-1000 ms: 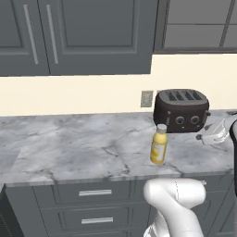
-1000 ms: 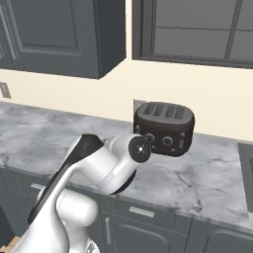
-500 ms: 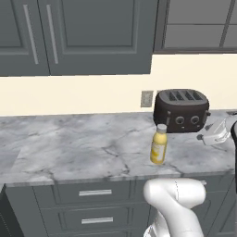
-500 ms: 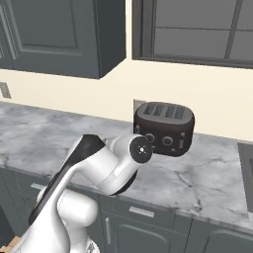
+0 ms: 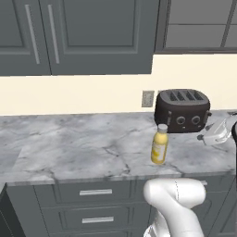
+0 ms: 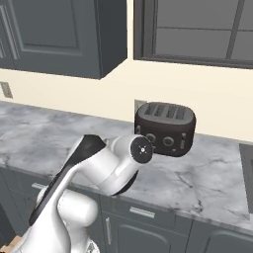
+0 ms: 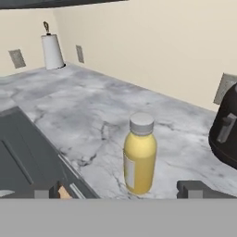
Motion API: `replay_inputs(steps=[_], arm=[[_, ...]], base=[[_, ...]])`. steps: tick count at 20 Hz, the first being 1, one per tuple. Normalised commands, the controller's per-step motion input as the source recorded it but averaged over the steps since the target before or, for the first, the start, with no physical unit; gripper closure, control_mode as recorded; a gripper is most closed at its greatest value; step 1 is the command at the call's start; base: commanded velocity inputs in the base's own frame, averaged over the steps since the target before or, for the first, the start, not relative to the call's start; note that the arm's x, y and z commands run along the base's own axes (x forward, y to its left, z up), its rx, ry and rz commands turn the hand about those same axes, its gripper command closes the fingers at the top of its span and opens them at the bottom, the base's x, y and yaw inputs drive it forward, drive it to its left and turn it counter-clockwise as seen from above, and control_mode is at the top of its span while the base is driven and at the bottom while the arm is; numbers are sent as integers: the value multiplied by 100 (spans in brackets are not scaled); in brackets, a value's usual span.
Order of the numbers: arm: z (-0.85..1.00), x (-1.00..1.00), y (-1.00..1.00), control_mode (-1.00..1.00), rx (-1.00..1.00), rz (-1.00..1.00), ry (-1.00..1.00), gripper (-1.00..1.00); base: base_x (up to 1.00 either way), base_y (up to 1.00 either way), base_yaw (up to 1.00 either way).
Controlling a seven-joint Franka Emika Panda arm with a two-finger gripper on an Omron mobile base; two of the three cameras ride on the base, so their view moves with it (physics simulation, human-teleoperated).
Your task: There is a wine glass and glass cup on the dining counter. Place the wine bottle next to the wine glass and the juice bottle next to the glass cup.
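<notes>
Lining up on the juice bottle, upright near the worktop's front edge, just left of the toaster. Gripper level with it, fingers wide apart, bottle centred between them for a side grab.

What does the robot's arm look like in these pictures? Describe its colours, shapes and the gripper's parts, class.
The arm is made of smooth, rounded white segments with dark grey to black sections at the joints. One joint ends in a round dark cap with a small white mark at its centre. The gripper has two small, blocky, dark grey fingertips. No cables or lettering are visible.
</notes>
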Motion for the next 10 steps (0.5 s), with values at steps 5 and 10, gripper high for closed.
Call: replay_inputs(steps=[5,10], arm=[[5,-3,-15,-100,5,27,-14,-100],[0,-6,1,-100,1,36,-14,-100]], base=[[0,0,0],[0,0,0]])
